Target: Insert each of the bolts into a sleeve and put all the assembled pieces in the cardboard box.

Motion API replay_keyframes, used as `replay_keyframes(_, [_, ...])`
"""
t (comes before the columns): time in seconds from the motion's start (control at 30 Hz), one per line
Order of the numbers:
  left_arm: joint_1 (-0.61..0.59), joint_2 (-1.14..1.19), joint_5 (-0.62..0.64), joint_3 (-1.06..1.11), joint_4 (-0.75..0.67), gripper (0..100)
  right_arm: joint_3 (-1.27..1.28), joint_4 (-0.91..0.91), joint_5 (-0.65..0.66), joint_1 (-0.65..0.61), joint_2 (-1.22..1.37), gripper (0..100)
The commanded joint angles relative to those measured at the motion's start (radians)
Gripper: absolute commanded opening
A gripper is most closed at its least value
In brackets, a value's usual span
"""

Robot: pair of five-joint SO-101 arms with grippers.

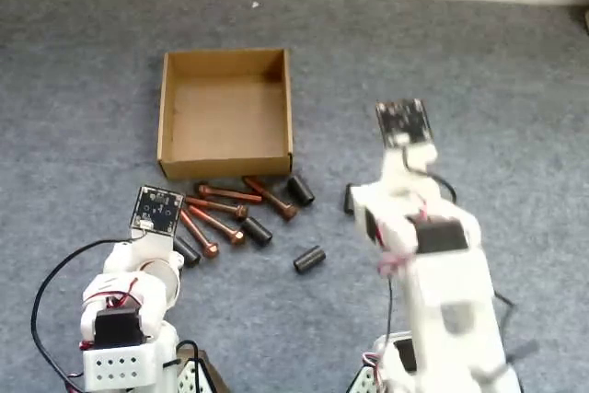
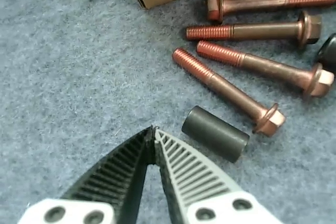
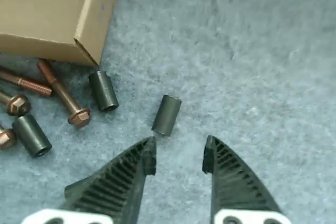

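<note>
Your 2 arms: left arm [image 1: 129, 294] folded back, left gripper [image 2: 154, 134] pinched tip to tip, empty; right arm [image 1: 442, 273] stretched forward, right gripper [image 3: 179, 151] fingers parted, empty.

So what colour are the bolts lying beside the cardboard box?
The bolts are a coppery reddish-brown, heads and threads alike; the left wrist view shows it best.

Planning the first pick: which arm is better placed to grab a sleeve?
Right, probably. The right gripper is open with a sleeve just ahead of its fingertips; the left gripper is shut, with another sleeve off to one side.
</note>
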Motion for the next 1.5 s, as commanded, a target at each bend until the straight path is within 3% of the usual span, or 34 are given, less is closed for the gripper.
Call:
replay_keyframes(0.0, [-0.013, -0.005, -0.006, -0.012, -0.038, 1, -0.136, 0.005, -0.046, -0.054, 0.239, 14.9])
replay_keyframes(0.33, [-0.013, -0.005, -0.006, 0.002, -0.058, 1, -0.357, 0.002, -0.16, -0.071, 0.648, 14.9])
replay_keyframes(0.77, [-0.008, -0.005, -0.006, 0.004, -0.058, 1, -0.423, -0.079, -0.178, -0.068, 0.885, 14.7])
replay_keyframes(0.87, [-0.007, -0.005, -0.006, 0.018, -0.072, 1, -0.426, -0.081, -0.176, -0.068, 0.915, 8.6])
replay_keyframes(0.97, [-0.007, -0.005, -0.006, 0.019, -0.084, 1, -0.426, -0.081, -0.175, -0.068, 0.921, 0.0])
replay_keyframes(1.2, [-0.007, -0.005, -0.006, 0.019, -0.087, 1, -0.421, -0.042, -0.092, -0.059, 0.885, 0.5])
replay_keyframes(1.47, [-0.015, -0.002, -0.006, -0.004, -0.08, 1, -0.277, 0.019, -0.092, -0.058, 0.467, 0.5])
